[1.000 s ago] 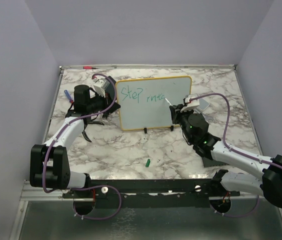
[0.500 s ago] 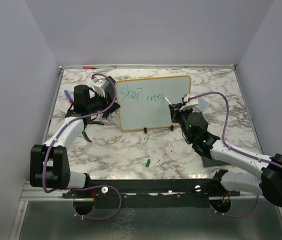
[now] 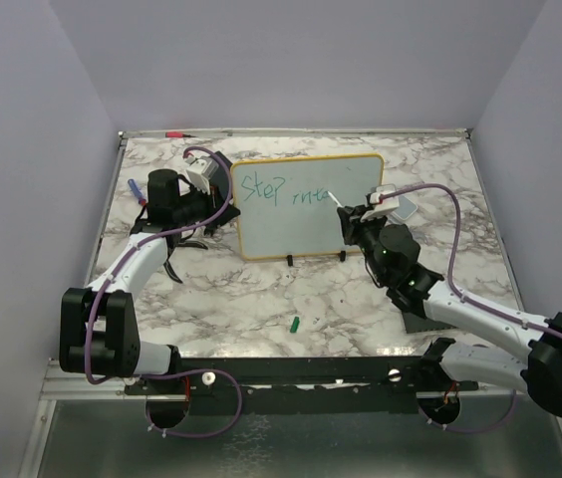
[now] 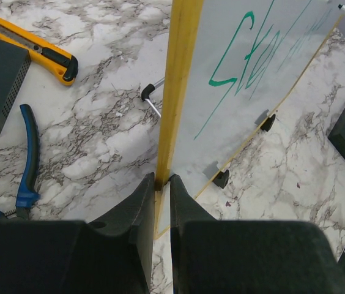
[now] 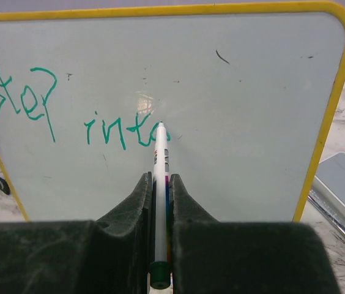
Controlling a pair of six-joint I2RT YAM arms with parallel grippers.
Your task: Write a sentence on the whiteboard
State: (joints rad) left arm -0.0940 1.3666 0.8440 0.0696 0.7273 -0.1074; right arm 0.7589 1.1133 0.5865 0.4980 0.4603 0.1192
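left jaws narrow, pinching the whiteboard (image 3: 306, 224) by its yellow side frame, upright at mid-worktop (image 3: 261, 299). right jaws grip a marker (image 5: 159, 184), tip at the sentence (image 5: 123, 131), which reads "step into". writing is underway; next word likely needs clear board rightward or below.

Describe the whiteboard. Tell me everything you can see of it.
The whiteboard is a white, glossy rectangle in a rounded yellow frame, standing nearly upright on two small black feet on the marble table. Green writing reads "Step" and, lower, "into". A few dark specks mark its upper right. The left gripper clamps its side edge; the marker in the right gripper meets the face at the last letter.
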